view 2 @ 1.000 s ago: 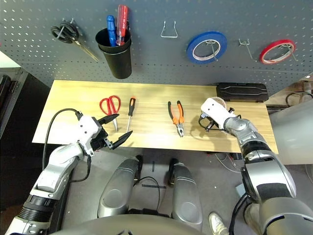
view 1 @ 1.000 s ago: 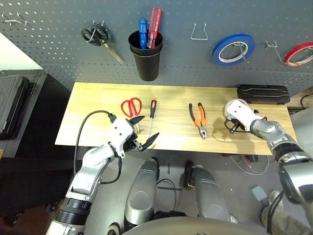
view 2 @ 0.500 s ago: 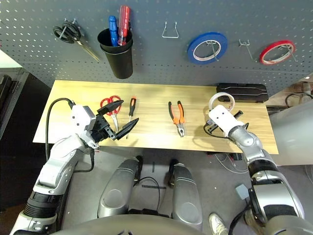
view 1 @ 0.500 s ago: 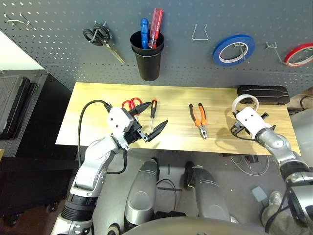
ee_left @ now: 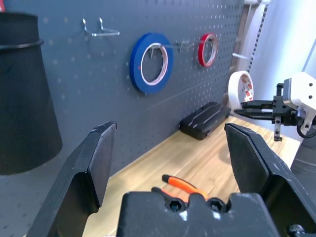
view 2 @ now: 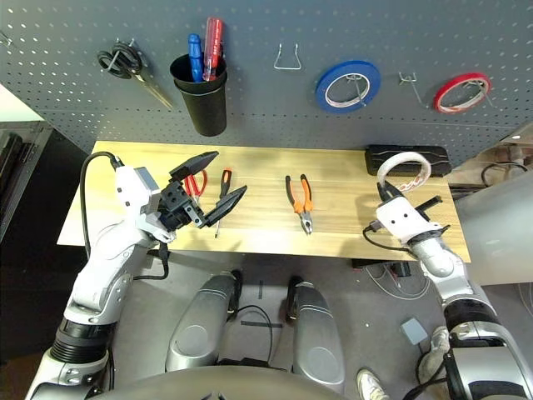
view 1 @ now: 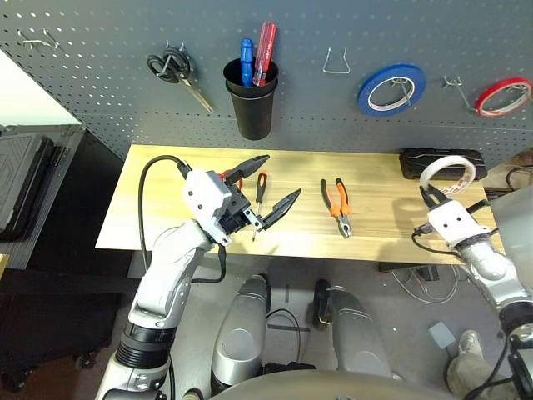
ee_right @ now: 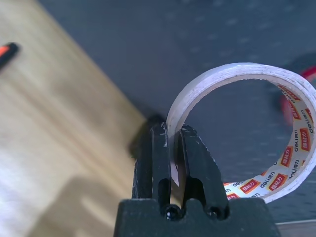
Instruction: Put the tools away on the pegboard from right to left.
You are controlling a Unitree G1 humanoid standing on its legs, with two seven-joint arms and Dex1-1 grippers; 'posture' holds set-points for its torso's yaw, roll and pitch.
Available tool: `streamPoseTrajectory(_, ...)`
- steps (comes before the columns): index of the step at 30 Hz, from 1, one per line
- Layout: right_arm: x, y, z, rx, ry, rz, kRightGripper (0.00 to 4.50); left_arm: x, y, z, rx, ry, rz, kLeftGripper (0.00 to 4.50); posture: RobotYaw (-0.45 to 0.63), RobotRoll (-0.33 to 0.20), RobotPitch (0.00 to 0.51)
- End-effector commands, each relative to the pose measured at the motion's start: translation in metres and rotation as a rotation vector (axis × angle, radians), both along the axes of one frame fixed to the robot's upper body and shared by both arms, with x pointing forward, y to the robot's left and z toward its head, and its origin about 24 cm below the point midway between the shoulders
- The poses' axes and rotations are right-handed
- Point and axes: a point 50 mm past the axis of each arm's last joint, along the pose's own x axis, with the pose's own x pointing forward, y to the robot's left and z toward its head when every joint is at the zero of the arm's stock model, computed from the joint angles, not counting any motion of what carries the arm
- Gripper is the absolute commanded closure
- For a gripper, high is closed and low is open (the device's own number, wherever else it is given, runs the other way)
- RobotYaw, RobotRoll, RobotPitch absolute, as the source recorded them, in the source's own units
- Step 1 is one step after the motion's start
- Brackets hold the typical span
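My right gripper (view 1: 435,196) is shut on the rim of the white tape roll (view 1: 450,171), holding it upright above the table's right end; the two fingers pinch the band of the roll (ee_right: 232,70). My left gripper (view 1: 281,175) is open and empty, hovering over the left part of the table. The red-handled scissors (view 2: 193,183) lie mostly hidden behind it. The slim screwdriver (view 1: 261,183) lies just beside it. The orange-and-black pliers (view 1: 337,204) lie mid-table. The pegboard (view 1: 100,67) stands behind the table.
On the pegboard hang black-handled scissors (view 1: 175,71), a black cup (view 1: 252,104) with screwdrivers, an empty wire hook (view 1: 337,60), a blue tape roll (view 1: 390,87), a bare hook (view 1: 454,83) and a red tape roll (view 1: 504,94). A black case (view 1: 441,158) lies at the table's back right.
The right gripper has lifted the white tape roll off the table and carried it right. The left gripper has risen and moved over the scissors and screwdriver.
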Motion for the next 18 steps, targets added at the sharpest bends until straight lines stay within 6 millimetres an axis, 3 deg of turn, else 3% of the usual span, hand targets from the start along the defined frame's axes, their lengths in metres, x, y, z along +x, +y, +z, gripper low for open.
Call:
streamPoseTrajectory(1,-0.007,-0.009,0.002,-0.047,-0.033,-0.021,4.45,-0.003,-0.007,0.004,-0.015,-0.034,-0.047,0.00,0.31,0.000,0.207)
streamPoseTrajectory(10,0.001,-0.005,0.020,-0.126,-0.172,0.002,4.45,-0.003,-0.014,0.012,-0.024,-0.059,-0.081,0.00,0.30,0.000,0.208)
streamPoseTrajectory(18,0.022,0.009,0.038,-0.111,-0.245,0.053,4.45,-0.001,-0.017,0.017,-0.025,-0.071,-0.095,0.00,0.30,0.000,0.206)
